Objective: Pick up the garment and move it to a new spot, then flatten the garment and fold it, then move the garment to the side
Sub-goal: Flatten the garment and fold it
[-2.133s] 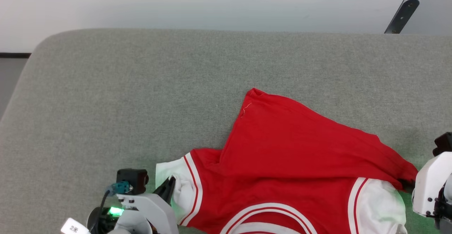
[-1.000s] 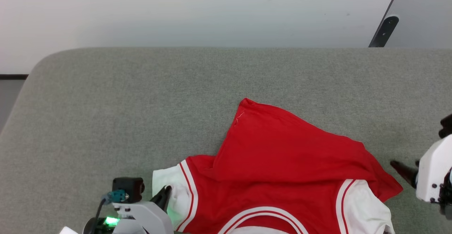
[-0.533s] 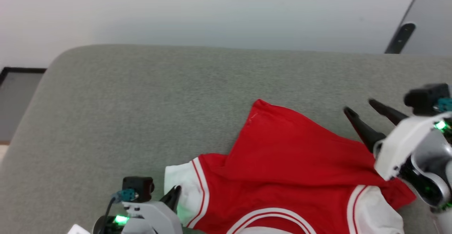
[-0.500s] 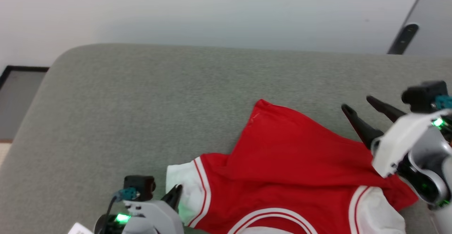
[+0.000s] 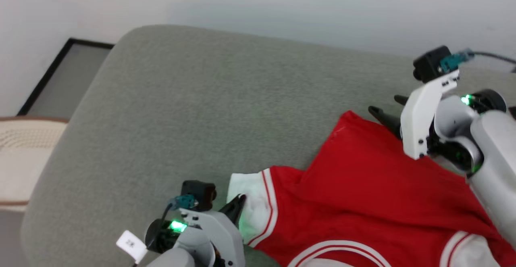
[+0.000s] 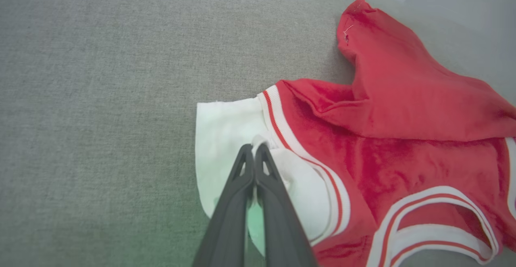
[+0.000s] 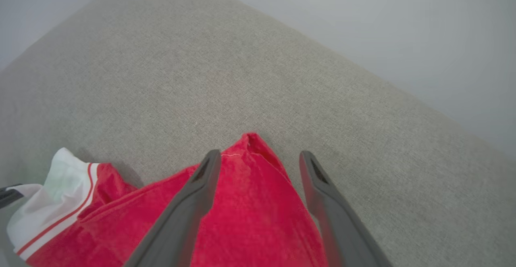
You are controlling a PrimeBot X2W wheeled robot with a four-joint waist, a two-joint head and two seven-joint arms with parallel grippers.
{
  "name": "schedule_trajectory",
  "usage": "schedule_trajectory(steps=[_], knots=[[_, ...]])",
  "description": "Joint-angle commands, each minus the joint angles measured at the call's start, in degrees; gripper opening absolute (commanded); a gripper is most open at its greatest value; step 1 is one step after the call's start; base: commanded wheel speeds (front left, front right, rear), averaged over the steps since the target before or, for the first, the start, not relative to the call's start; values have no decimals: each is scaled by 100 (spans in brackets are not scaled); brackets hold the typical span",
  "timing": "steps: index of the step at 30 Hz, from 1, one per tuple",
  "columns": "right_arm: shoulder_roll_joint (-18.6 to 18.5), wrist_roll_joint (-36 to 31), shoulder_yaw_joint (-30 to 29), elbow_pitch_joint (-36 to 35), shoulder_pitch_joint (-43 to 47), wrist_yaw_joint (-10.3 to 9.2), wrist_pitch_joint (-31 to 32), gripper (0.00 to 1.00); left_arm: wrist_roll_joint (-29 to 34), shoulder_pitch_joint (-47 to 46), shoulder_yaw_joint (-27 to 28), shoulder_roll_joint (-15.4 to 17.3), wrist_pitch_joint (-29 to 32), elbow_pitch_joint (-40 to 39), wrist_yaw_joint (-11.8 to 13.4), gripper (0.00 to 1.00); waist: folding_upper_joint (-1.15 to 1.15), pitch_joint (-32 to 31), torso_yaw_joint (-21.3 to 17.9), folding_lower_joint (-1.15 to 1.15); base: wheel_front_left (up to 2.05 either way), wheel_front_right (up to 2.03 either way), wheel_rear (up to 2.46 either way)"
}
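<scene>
- Noted grey upholstered surface, rounded at far corner, against pale wall.
- Noted dark-framed panel and cream ribbed item beyond left edge.
- Found garment crumpled on near right part of surface, red body folded over.
- Found left gripper pinched tight on garment's white sleeve.
- Found right gripper spread wide over garment's far red corner, gripping nothing.

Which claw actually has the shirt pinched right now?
The left claw, shut on the white sleeve. The right claw is open over the shirt's red corner, gripping nothing.
</scene>
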Motion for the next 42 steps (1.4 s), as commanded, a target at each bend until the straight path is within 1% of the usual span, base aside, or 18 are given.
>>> schedule_trajectory(steps=[1,7,8,11,15,19,24,31,33,34,35,36,42], knots=[[25,149,199,267,-283,-10,57,100,21,-91,-25,-71,-37,119,-86,0,0,166,301,0,0,0,0],[44,537,685,926,-762,-10,423,100,24,-252,-74,-171,-63,399,-261,0,0,244,469,0,0,0,0],[44,537,685,926,-762,-10,423,100,24,-252,-74,-171,-63,399,-261,0,0,244,469,0,0,0,0],[59,655,820,1353,-936,-10,748,100,29,-316,-91,-215,-75,489,-321,0,0,286,521,0,0,0,0],[228,725,843,1938,-1179,-10,1146,100,39,-407,-117,-274,-88,600,-393,0,0,359,590,0,0,0,0],[421,727,852,2422,-1366,-10,1288,100,53,-505,-142,-365,-122,702,-450,0,0,451,647,0,0,0,0],[644,622,1011,2985,-1551,-10,1656,100,64,-619,-173,-485,-171,847,-507,0,0,549,697,0,0,0,0],[832,479,1165,3516,-1614,-10,1596,100,29,-759,-195,-651,-227,1055,-631,0,0,643,794,0,0,0,0],[901,510,1156,3704,-1578,-10,1674,100,21,-777,-202,-682,-248,1118,-653,0,0,654,813,0,0,0,0],[937,506,1179,3767,-1572,-10,1703,98,16,-785,-200,-695,-265,1146,-662,0,0,657,821,0,0,0,0],[949,465,1213,3815,-1586,-10,1692,44,11,-794,-201,-707,-271,1174,-680,0,0,658,828,0,0,0,0],[959,426,1247,3854,-1607,-10,1655,0,4,-804,-199,-721,-284,1200,-691,0,0,659,830,0,0,0,0],[1002,461,1186,3961,-1874,-10,1386,0,-33,-798,-175,-749,-345,1337,-707,0,0,601,803,0,0,0,0]])
